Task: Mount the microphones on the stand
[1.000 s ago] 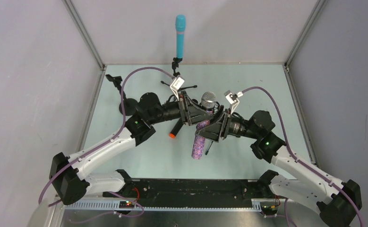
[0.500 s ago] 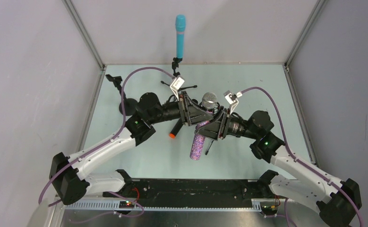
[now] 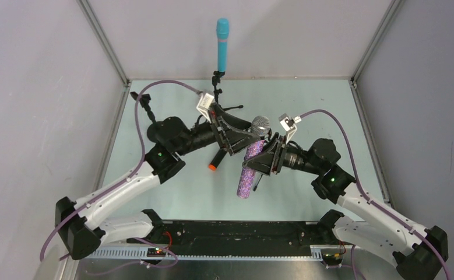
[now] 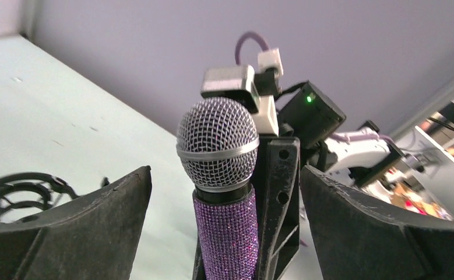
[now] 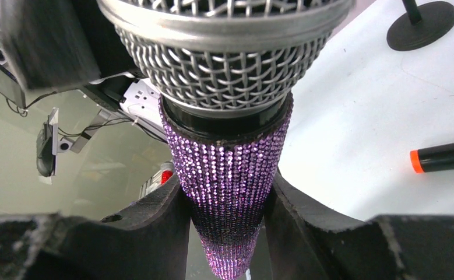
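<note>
Right claw point(image 5: 227, 192): clamped on the handle of the purple glitter microphone point(image 5: 227, 151), both fingers pressed against the glitter just below the head.
Left claw point(image 4: 224, 169): spread wide, one finger on each side of the silver mesh head point(image 4: 217, 140), with a clear gap on both sides and no contact.
Purple glitter microphone, place: held off the counter point(image 3: 329, 111) between the two arms near the middle. In the top view the head points toward the back wall and the tail toward the arm bases.
Turquoise microphone point(image 3: 222, 44): upright in the clip of a small tripod stand point(image 3: 217, 79) at the back edge of the counter, head upward, well apart from both claws.
Black microphone point(image 3: 215, 158): lies flat on the counter just beside the left arm's wrist, its orange end point(image 3: 212, 167) toward the near side. The right wrist view shows it apart from the purple one.
Round-based stand point(image 5: 422, 26): stands on the counter at the left. In the top view its base is partly hidden behind the left arm.
Counter: pale green, walled by grey panels on three sides.
</note>
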You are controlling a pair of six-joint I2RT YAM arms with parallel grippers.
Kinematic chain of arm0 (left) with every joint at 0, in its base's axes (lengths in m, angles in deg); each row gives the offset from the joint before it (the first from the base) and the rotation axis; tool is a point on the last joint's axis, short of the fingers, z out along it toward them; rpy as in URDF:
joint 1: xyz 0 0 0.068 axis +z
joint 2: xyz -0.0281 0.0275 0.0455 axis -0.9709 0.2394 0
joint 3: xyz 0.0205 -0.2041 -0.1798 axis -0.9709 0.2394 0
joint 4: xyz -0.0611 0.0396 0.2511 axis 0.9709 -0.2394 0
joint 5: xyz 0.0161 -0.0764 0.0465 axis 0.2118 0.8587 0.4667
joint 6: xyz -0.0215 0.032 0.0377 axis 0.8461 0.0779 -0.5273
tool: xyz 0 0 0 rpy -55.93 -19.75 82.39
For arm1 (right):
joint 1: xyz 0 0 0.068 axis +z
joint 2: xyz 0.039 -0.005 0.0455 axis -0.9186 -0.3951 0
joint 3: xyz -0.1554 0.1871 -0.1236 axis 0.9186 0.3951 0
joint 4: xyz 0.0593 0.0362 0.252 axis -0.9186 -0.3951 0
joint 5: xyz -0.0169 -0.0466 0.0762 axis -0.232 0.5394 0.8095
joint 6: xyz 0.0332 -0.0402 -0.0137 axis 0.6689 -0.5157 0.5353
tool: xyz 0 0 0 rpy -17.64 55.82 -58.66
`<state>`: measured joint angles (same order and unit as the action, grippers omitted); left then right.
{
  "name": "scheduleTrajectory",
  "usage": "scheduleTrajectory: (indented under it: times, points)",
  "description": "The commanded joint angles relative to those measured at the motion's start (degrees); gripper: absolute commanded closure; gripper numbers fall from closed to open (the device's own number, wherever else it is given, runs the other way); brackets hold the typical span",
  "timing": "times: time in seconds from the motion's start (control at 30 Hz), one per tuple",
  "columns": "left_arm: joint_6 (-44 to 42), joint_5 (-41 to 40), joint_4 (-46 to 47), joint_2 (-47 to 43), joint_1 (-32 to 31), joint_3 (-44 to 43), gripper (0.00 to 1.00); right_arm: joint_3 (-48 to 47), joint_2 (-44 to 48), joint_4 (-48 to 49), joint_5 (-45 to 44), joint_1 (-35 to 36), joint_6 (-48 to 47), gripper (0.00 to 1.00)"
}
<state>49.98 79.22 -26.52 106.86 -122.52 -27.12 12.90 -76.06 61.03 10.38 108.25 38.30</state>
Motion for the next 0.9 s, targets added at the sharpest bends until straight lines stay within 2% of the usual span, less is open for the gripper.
scheduleTrajectory:
  times: [0.0, 0.17, 0.33, 0.5, 0.73, 0.87]
  points:
    - [-8.0, -8.5, 2.8, -5.3, 0.4, 0.7, 0.0, -0.6, 2.7, 0.1, -2.6, 0.3, -2.8, 1.0]
    - [-14.4, -21.1, 1.7, -11.3, 0.6, 6.8, 0.0, -0.7, 4.5, -3.2, -5.7, 0.2, -5.2, 1.0]
    - [-20.1, -33.1, -4.1, -17.0, 0.6, 12.4, 0.0, -0.7, 5.8, -6.0, -9.5, 0.2, -7.8, 1.0]
    - [-21.3, -39.2, -10.6, -20.1, 0.6, 16.0, 0.0, -0.7, 6.3, -7.0, -11.7, 0.1, -10.1, 1.0]
    - [-15.8, -46.8, -19.4, -20.3, 0.6, 20.9, 0.0, -0.7, 5.6, -7.5, -12.9, 0.0, -12.5, 1.0]
    - [-8.7, -50.0, -25.0, -17.6, 0.6, 22.8, 0.0, -0.7, 5.5, -8.1, -13.4, 0.0, -14.2, 1.0]
